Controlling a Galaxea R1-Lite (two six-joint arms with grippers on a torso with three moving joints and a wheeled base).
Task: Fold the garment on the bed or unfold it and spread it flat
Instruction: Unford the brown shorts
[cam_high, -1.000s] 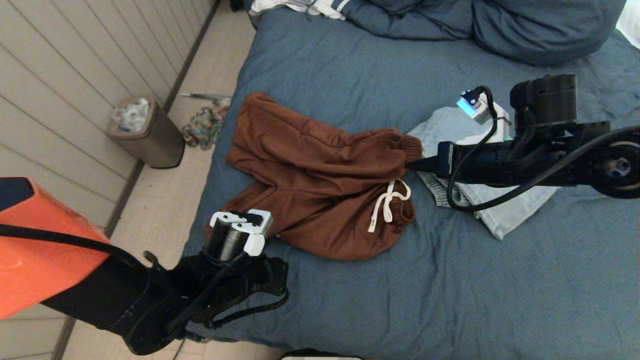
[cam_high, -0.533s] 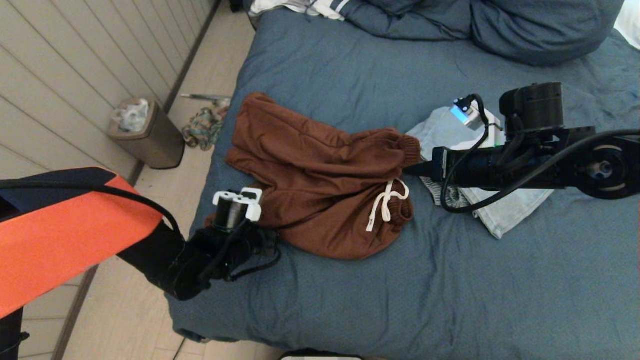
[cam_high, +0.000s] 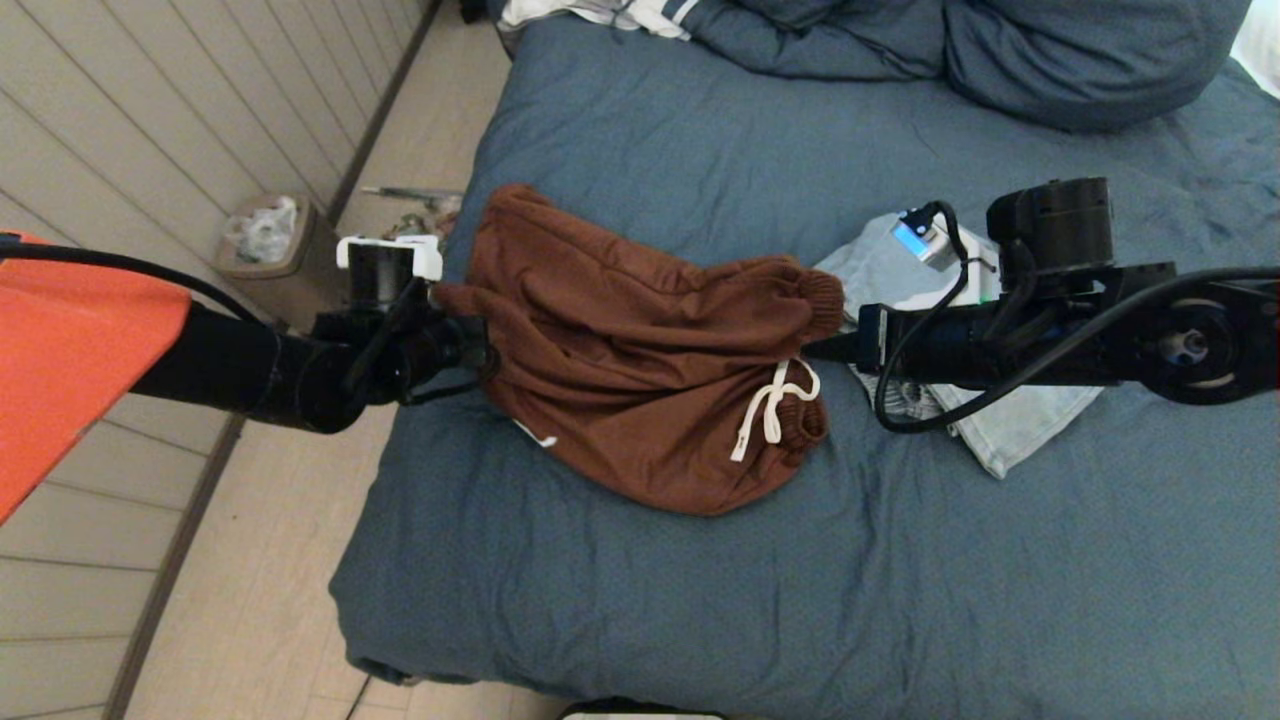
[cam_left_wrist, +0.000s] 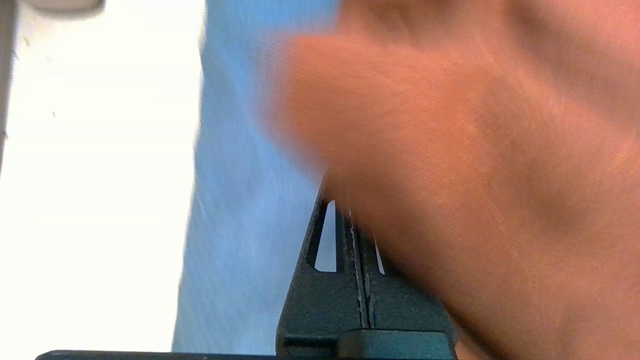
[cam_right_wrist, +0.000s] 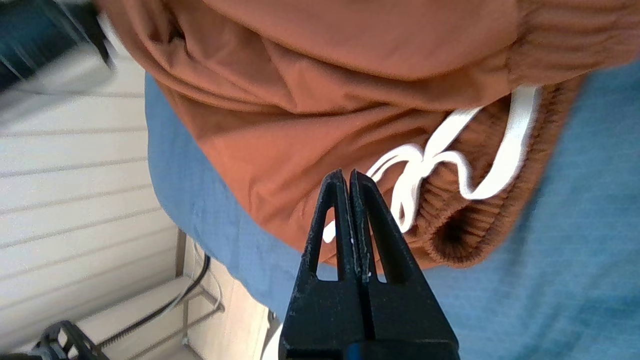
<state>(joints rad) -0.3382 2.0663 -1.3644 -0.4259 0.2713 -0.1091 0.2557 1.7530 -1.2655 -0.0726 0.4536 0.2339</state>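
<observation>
Fingers of the left gripper (cam_high: 470, 345) pinch the brown garment (cam_high: 640, 370) left of centre; the right gripper (cam_high: 815, 347), fingers pressed together, nothing held, sits beside its cuff on the bed (cam_high: 900, 560).

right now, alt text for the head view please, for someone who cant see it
A crumpled brown garment with a white drawstring lies on a blue bed. The left gripper pinches its left edge, while the shut right gripper hovers at its right edge, above a pale blue folded cloth. A small bin stands on the floor.

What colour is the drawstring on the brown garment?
White; the drawstring shows best in the right wrist view.
</observation>
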